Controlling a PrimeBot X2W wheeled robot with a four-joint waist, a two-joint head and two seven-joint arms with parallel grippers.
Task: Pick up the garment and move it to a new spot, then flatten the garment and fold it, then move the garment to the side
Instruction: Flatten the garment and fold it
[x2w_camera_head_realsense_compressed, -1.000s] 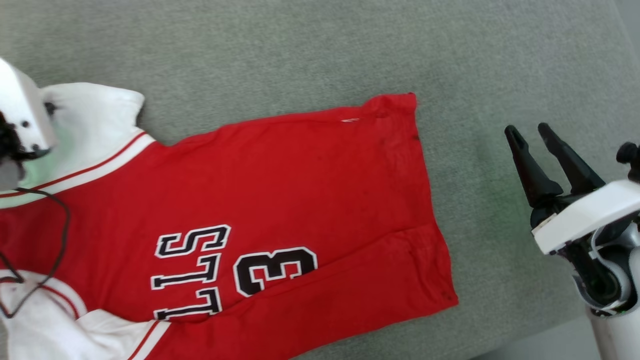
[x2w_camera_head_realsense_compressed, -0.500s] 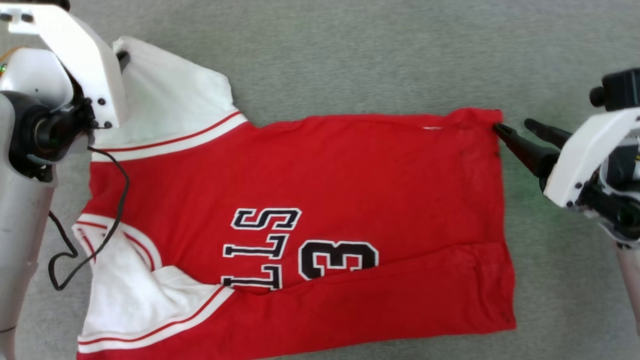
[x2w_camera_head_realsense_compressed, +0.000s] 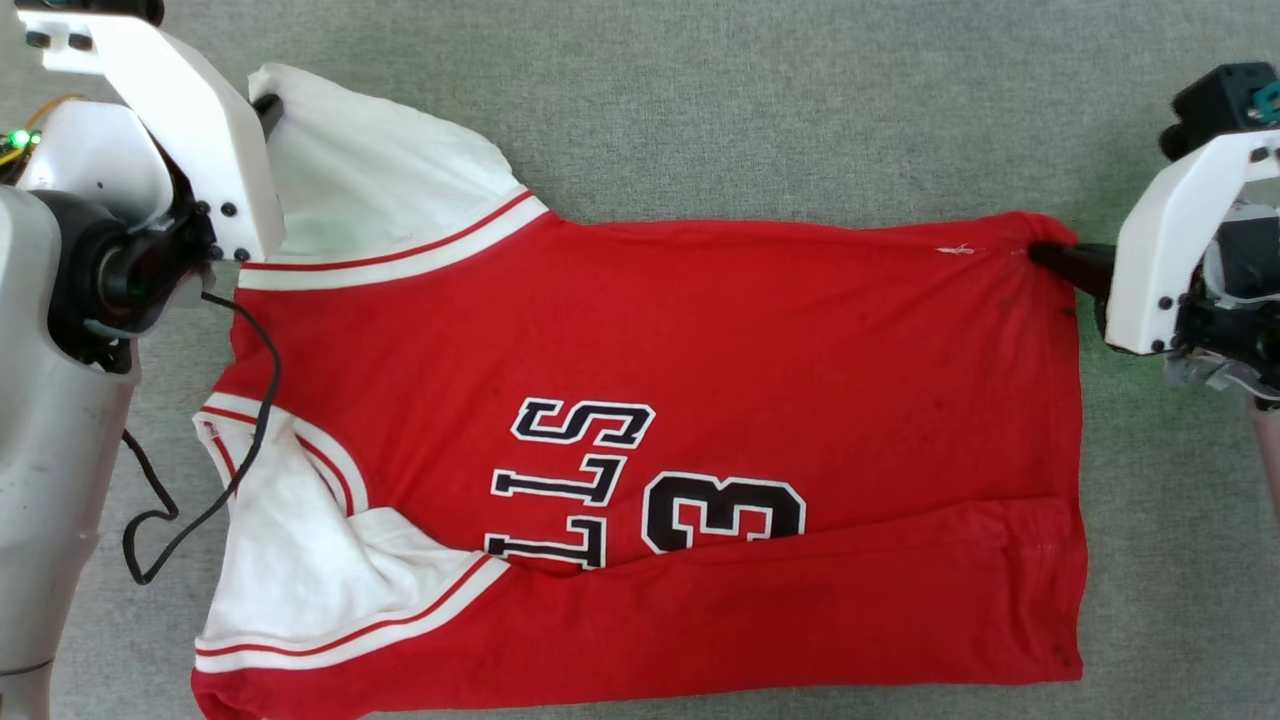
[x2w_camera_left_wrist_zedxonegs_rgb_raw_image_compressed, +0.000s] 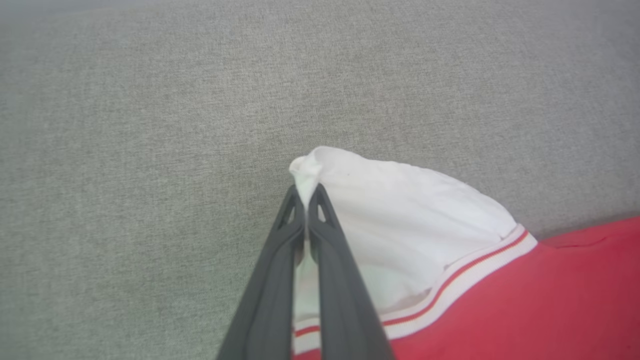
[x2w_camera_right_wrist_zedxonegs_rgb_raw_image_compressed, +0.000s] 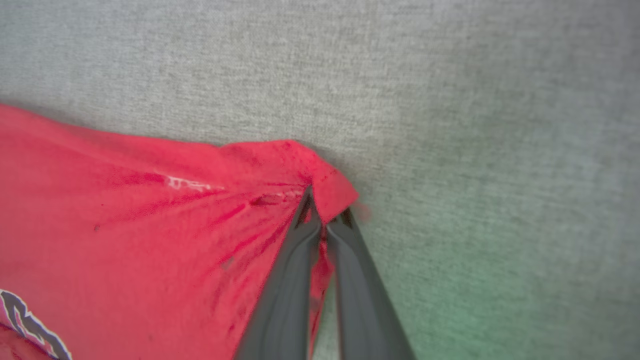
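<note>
On grey fabric (x2w_camera_head_realsense_compressed: 700, 100), left tool (x2w_camera_left_wrist_zedxonegs_rgb_raw_image_compressed: 306, 192) pinching garment (x2w_camera_head_realsense_compressed: 700, 330) white strap, right tool (x2w_camera_right_wrist_zedxonegs_rgb_raw_image_compressed: 326, 205) clamped on red corner

At the far left the left gripper (x2w_camera_left_wrist_zedxonegs_rgb_raw_image_compressed: 305, 194) is pinched tight on the garment (x2w_camera_head_realsense_compressed: 700, 330) (a white corner between its fingers (x2w_camera_left_wrist_zedxonegs_rgb_raw_image_compressed: 277, 265)), while the right gripper (x2w_camera_right_wrist_zedxonegs_rgb_raw_image_compressed: 326, 212), far right, clamps a red corner.

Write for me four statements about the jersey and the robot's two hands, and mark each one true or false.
1. The left hand is shut on a white corner of the garment. True.
2. The right hand is open and apart from the garment. False: it pinches a red hem corner.
3. The garment lies on a grey fabric surface. True.
4. The digit on the garment is a 7. False: it is a 3.
</note>
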